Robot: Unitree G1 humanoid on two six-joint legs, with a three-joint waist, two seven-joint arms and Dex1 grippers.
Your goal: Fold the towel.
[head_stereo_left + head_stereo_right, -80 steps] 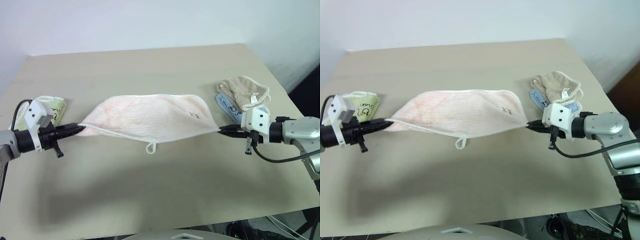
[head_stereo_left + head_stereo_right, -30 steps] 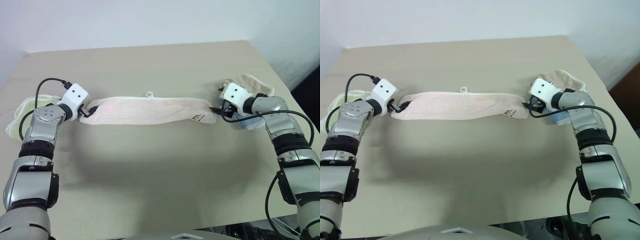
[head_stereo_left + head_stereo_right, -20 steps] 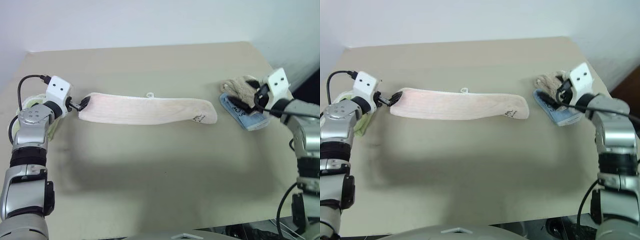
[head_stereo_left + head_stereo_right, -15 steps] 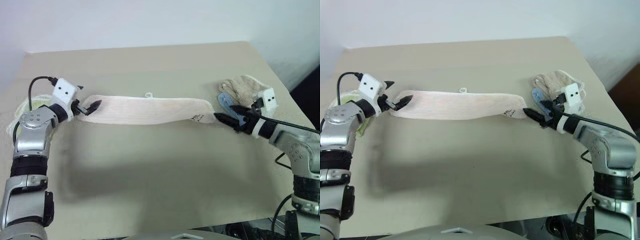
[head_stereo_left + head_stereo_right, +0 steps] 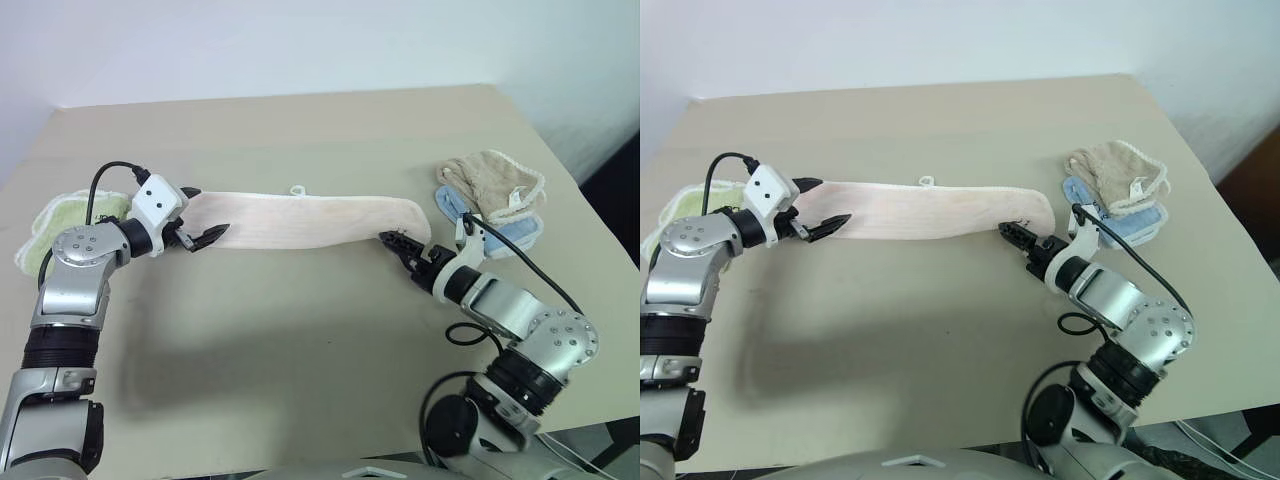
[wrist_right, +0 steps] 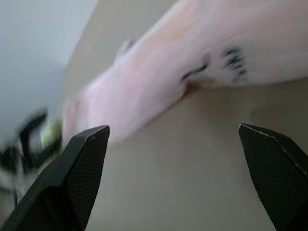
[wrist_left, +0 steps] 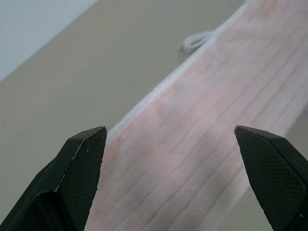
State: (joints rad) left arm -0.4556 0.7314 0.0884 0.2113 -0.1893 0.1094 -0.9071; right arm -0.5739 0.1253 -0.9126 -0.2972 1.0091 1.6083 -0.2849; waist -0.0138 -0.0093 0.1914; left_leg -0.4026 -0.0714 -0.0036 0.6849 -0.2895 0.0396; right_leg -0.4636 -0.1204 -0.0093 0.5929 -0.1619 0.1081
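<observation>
The towel (image 5: 310, 221), pale pink, lies on the table as a long narrow strip folded lengthwise. Its small loop (image 5: 297, 189) sticks out at the far edge, and a dark mark (image 5: 1020, 221) sits near its right end. My left gripper (image 5: 204, 214) is open, its fingers straddling the strip's left end; in the left wrist view the towel (image 7: 192, 144) runs between the fingers. My right gripper (image 5: 394, 241) is open at the near right corner, just below the mark, with the towel (image 6: 202, 72) ahead of it and nothing between its fingers.
A beige cloth (image 5: 495, 182) lies on a blue cloth (image 5: 512, 233) at the right, close behind my right arm. A light green cloth (image 5: 48, 224) sits at the left edge behind my left arm. Bare tabletop (image 5: 300, 340) stretches in front of the towel.
My left gripper has slid right over the towel's left end. My right gripper has rolled and swung left and nearer, to the towel's near right corner. The towel has gone from being held spread between my grippers to lying folded on the table.
</observation>
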